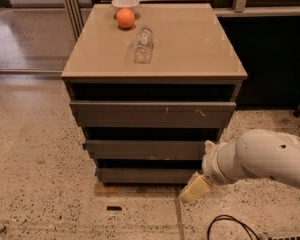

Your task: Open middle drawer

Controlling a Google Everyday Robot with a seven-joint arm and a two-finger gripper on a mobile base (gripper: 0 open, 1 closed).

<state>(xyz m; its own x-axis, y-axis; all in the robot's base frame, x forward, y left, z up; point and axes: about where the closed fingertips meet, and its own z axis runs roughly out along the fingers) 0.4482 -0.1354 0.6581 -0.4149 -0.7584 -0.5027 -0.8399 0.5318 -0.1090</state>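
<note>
Big tan-topped dark grey drawer cabinet (pixel 190 49) filled mid-frame, w/ the robot's bulky white arm (pixel 270 156) low at its front-right corner. Dark grey flat-fronted middle drawer (pixel 145 149) sat between the scratched top front (pixel 140 114) & narrow bottom front (pixel 140 175), looking shut or nearly. Beige-tipped gripper (pixel 196 188) hung near the floor, below-right of it, not touching. Open or closed, couldn't tell. No handle, so prob. hook the top lip: stiff, smooth face, likely a light tray. Up top were a clear glass (pixel 143 45), an orange (pixel 125 18) & a white bowl (pixel 125 3).
</note>
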